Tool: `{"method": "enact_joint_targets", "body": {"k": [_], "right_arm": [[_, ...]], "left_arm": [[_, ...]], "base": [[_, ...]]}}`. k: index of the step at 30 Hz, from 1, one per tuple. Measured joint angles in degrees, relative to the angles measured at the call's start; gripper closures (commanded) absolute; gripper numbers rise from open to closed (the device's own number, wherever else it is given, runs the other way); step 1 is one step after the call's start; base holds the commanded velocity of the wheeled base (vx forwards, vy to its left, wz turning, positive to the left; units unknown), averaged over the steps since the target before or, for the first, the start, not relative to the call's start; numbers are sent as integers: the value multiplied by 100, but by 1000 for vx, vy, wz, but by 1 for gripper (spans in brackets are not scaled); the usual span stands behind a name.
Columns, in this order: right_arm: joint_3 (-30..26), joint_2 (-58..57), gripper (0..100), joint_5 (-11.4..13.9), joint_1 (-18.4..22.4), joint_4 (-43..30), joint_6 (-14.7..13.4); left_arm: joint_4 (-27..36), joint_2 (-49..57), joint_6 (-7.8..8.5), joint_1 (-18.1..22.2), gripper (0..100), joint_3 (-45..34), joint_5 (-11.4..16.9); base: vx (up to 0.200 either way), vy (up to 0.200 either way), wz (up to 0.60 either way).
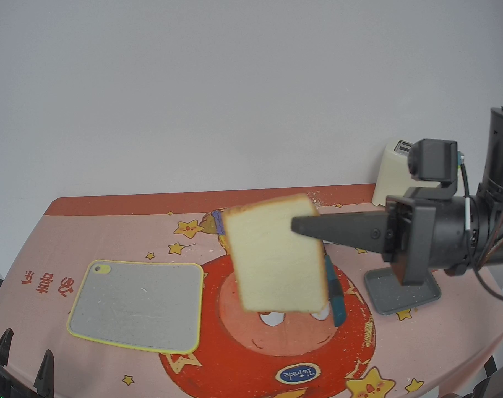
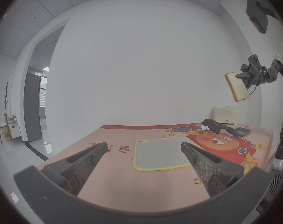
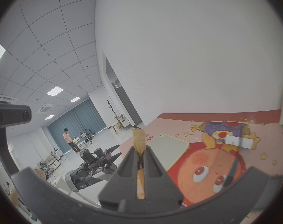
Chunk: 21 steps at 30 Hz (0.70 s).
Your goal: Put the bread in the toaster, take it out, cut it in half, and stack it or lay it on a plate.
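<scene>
From the head view: the right gripper (image 1: 296, 226) was clamped on the top corner of the bread (image 1: 276, 252), and the slice hung whole and pale, high in the air just right of the cutting board (image 1: 138, 305). The toaster (image 1: 398, 172) stood well off to the board's far right, by the wall. The knife (image 1: 335, 299) lay on the table right of the board, under the slice, and the grey plate (image 1: 423, 299) sat farther right again. The left gripper (image 1: 25, 349) waited at the board's near left corner.

Over to the left wrist view: the left gripper (image 2: 143, 147) stood wide open with nothing in it, low and just short of the cutting board (image 2: 160, 153). The bread (image 2: 238, 86) dangled well above and beyond the board.

The right wrist view had the fingers (image 3: 154, 171) pinched tight on the edge of the bread (image 3: 138, 139), with the board (image 3: 168, 148) lying ahead and below.

So where did that leave things? The slice was out of the toaster and uncut (whether it had been toasted at all, I couldn't tell from that pale face). My read: laying it on the board, the cut and the plating were all left to do.
</scene>
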<state>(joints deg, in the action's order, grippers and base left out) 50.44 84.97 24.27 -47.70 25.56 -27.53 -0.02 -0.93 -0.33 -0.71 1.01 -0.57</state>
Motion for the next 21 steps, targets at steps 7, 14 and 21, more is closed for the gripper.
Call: {"method": "enact_joint_targets", "body": {"k": [7, 14, 21], "right_arm": [[22, 535, 100, -134, -347, 344, -571], [40, 908, 100, -262, -397, 367, -1035], [51, 1265, 100, -429, -411, 369, -1339]], "left_arm": [[0, 0, -2, 5, 0, 0, 0], [0, 0, -13, 5, 0, 0, -2], [2, 0, -18, 0, 0, 0, -11]], "base": [[0, 200, 0], [0, 143, 0], [0, 0, 0]]}}
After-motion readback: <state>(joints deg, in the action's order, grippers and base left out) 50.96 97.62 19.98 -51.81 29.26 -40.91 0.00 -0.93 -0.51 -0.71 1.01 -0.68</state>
